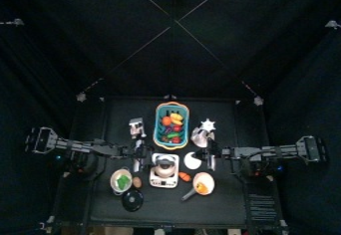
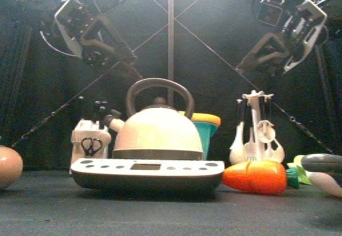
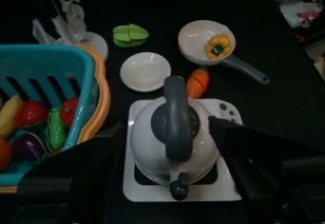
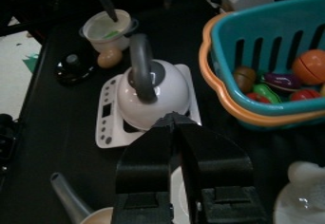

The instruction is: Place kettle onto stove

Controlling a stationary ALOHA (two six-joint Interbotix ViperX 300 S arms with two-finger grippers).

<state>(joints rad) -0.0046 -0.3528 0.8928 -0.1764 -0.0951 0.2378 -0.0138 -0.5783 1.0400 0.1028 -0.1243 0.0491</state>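
Two grippers: both are up above the table and neither one touches anything.
Kettle place: the kettle (image 3: 172, 133) sits on the stove (image 3: 223, 112), ahead of the left gripper's tips and lower; its handle stands up toward you.
Left gripper: its jaws stand wide apart and hold nothing; the kettle is free.
Right gripper: the right gripper (image 4: 178, 147) has its jaws close together and empty, with the kettle just ahead of the tips and lower.
Progress: you can judge the placing as done, since the kettle rests level on the stove in the front view. What is left is only to take the arms away and to check that the kettle does not tip.
Edges: the stove's rim shows on all sides of the kettle, so it is not hanging over.
Near things: beside the left gripper you have the basket (image 3: 76, 104) of fruit on one side, and beyond the kettle the white dish (image 3: 144, 70), the carrot (image 3: 199, 82) and the pan (image 3: 210, 42).
Open room: straight up is free for you; sideways is crowded, so lift first.
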